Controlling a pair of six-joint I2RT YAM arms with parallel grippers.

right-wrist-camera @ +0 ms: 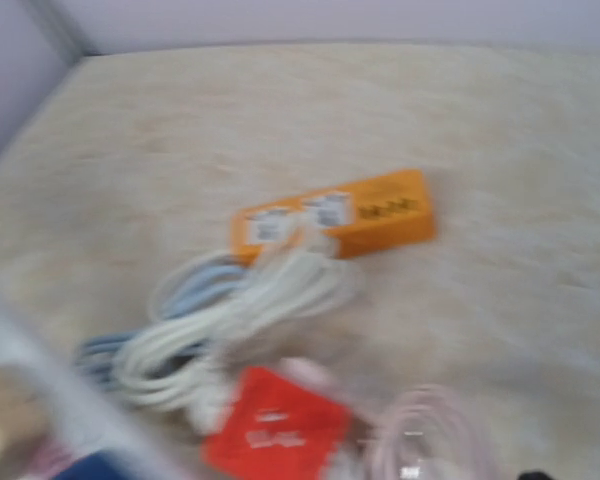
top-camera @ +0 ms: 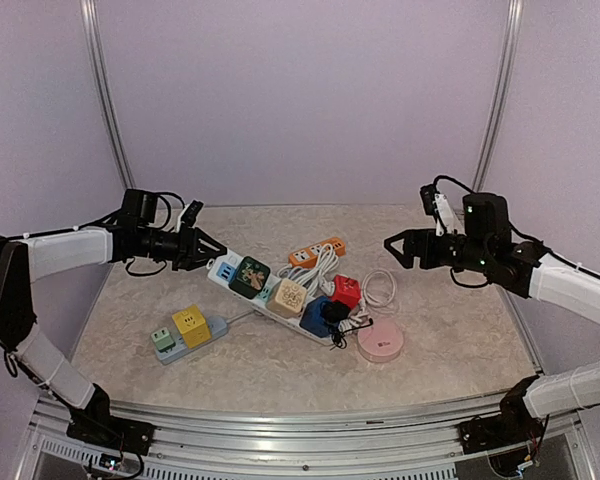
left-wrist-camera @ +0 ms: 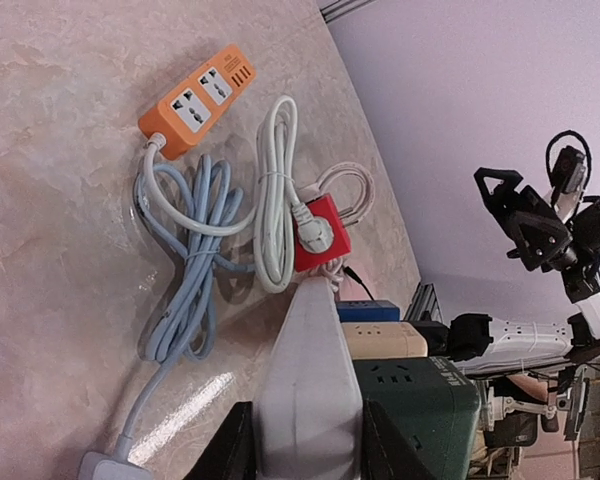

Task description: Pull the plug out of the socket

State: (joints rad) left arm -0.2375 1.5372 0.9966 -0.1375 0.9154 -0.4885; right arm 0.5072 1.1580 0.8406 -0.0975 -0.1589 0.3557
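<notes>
From the top camera I saw the whole spread: the white power strip [top-camera: 270, 298] lay near the middle of the table [top-camera: 450, 350], with a dark green cube [top-camera: 248, 277], a beige cube [top-camera: 289, 296], a blue block [top-camera: 315, 316] and a black plug [top-camera: 336, 314] seated along it. Only the left wrist camera showed the grip up close: the left gripper [left-wrist-camera: 310, 450] was pinching the strip's near end, one finger against each side. That view also caught a white plug [left-wrist-camera: 315, 233] on the red cube [left-wrist-camera: 330, 250], which the top view barely resolved. The right wrist picture was blurred; I could make out the orange strip [right-wrist-camera: 335, 225], a white cable coil [right-wrist-camera: 240, 310] and the red cube, but not its own fingers.

The strip's long axis ran diagonally, from the left gripper at the back left toward the pink disc [top-camera: 382, 341] at the front right, and the black plug sat at that far end.

The left arm reached in low from the left, forearm about level, gripper aimed along the strip. The right arm was raised, and the right gripper [top-camera: 400, 246] hung above the table with its jaws spread wide, pointing left at the cluster and well apart from it
</notes>
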